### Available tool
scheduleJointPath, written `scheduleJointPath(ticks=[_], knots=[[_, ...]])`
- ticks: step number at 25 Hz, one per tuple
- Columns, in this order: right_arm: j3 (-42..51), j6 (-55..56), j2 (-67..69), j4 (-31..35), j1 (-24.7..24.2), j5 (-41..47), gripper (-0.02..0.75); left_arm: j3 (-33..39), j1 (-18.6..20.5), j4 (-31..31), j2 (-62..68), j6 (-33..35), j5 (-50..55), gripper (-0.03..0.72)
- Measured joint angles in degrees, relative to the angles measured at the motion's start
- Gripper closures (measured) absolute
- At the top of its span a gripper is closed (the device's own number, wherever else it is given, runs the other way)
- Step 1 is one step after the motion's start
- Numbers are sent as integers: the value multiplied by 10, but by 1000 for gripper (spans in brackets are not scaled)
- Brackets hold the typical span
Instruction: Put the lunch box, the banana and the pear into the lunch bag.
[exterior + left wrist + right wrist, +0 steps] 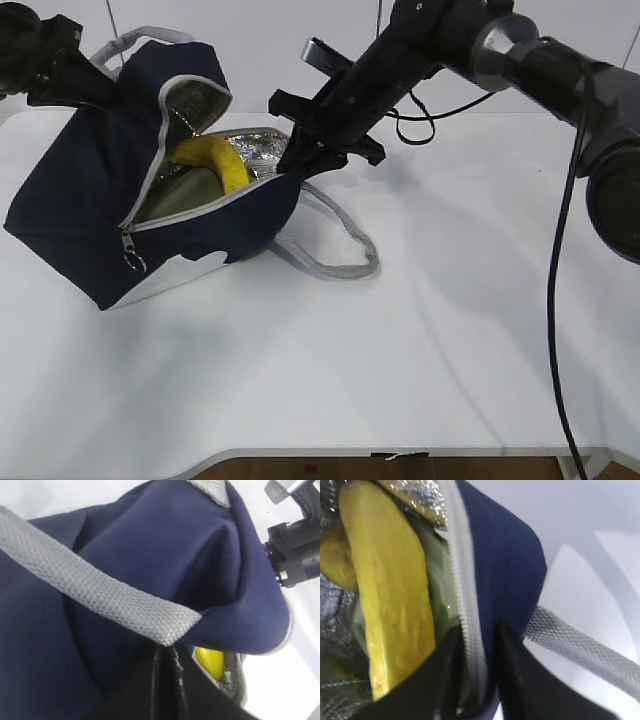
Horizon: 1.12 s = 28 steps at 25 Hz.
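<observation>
A: Where's the cargo?
B: Lunch bag (150, 215) lies tipped on its side at the far left of the white table (400, 350), mouth open toward the right. Banana (212, 160) is inside, resting on the lunch box (180, 190), whose sage lid shows under it. Right wrist view shows a yellow lump beside the banana against the foil lining, likely the pear (335, 560).
A: Right gripper?
B: Right gripper (477, 680) is at the right edge of the bag mouth, fingers (517, 680) closed on the zippered rim, one inside, one outside.
A: Left?
B: Left gripper (167, 680) is at the far top of the bag, pinching navy fabric right where the grey handle (100, 595) ends. The second handle (335, 250) loops on the table to the bag's right.
</observation>
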Motion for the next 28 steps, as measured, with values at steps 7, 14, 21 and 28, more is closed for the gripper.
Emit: scheduleJointPath(ticks=[7,14,21,28], knots=[[0,-30,0,-6,0,3,731,0,0,1,0,0,43,695],[-34,-106,2,-17,0,16,731,0,0,-7,0,0,82,695],[-126,-118,-1,-32,3,26,731,0,0,-73,0,0,116,695],[-127,-114,-56,-121,21,32,731,0,2,-161,0,-7,137,695]])
